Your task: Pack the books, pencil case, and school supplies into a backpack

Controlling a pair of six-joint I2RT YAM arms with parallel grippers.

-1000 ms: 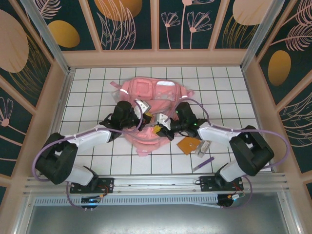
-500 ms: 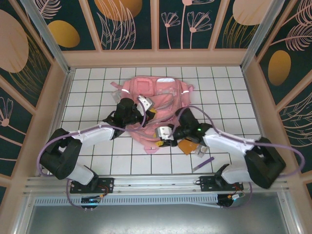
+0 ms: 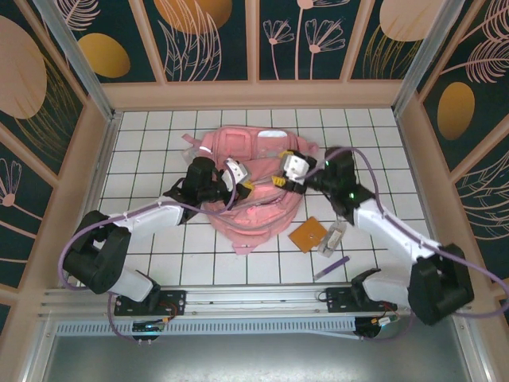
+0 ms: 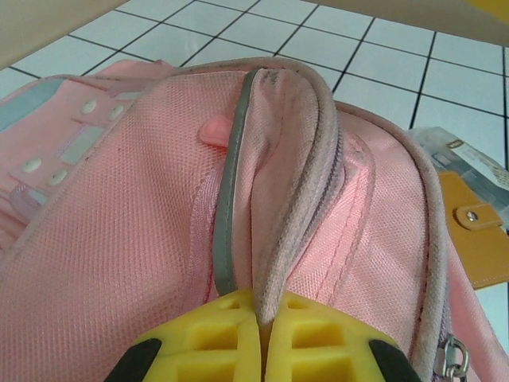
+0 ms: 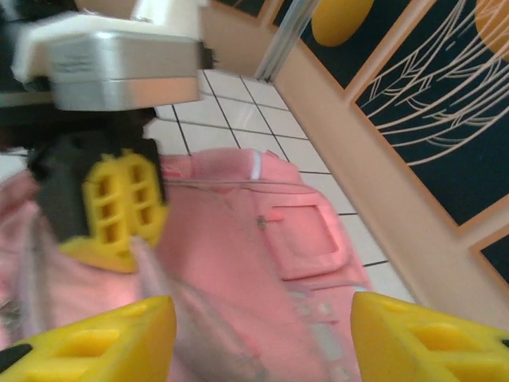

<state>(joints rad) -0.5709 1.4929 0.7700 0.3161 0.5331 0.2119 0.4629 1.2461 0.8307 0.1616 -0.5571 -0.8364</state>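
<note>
The flat orange square booklet point(image 3: 308, 235) lies on the tiled table point(image 3: 159, 255), just beside the soft pink woven backpack point(image 3: 254, 215). My left gripper point(image 4: 261, 334) pinches a fold of the backpack's piped zip seam. My right gripper point(image 5: 262, 334) stands wide and empty above the backpack.

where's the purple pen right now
Top view: the purple pen lies on the tiles, right side, between the pencil case and the right arm's base.
</note>
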